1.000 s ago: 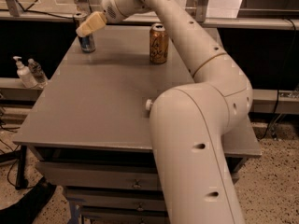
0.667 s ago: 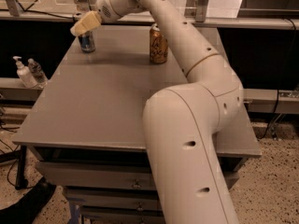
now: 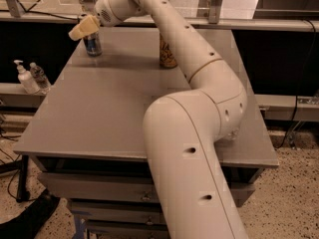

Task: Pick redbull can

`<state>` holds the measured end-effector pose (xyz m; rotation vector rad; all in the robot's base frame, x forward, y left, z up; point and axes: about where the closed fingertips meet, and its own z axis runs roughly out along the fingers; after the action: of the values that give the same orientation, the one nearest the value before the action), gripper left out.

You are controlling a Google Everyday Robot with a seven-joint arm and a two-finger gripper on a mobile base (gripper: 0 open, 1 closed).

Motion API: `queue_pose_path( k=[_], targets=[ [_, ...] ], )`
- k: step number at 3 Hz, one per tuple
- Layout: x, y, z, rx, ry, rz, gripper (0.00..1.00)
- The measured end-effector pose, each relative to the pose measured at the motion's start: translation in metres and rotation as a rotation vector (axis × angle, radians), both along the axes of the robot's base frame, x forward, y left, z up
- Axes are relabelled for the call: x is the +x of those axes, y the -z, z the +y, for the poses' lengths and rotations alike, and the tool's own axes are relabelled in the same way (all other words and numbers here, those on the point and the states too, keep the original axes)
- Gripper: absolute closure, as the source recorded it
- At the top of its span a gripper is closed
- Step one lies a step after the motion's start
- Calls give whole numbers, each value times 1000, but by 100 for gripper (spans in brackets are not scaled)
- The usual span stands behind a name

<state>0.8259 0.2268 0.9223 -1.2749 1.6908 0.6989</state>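
Note:
The redbull can (image 3: 92, 44) is slim, blue and silver, and stands upright at the far left corner of the grey table (image 3: 99, 113). My gripper (image 3: 82, 28) is tan-tipped and hangs level with the can's upper part and slightly to its left. The can's top is hidden behind it. I cannot tell whether the gripper touches the can. My white arm sweeps from the lower middle of the camera view up and across to the far left.
A wider gold-orange can (image 3: 168, 55) stands at the back middle of the table, partly hidden behind my arm. A pump bottle (image 3: 24, 77) and a small clear bottle (image 3: 39, 76) sit on a ledge left of the table. A metal rail runs behind.
My gripper has shifted a little to the left at the redbull can, and my elbow has swung left. Both cans stand where they were.

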Motion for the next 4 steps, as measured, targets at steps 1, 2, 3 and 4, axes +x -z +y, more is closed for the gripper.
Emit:
queue_pose_path(
  k=[1, 2, 3, 4],
  targets=[
    [0, 2, 3, -1, 0, 6, 41],
    [0, 0, -3, 5, 6, 5, 64],
    [-6, -15, -19, 36, 14, -16, 87],
    [-27, -42, -41, 97, 11, -49, 100]
  ],
)
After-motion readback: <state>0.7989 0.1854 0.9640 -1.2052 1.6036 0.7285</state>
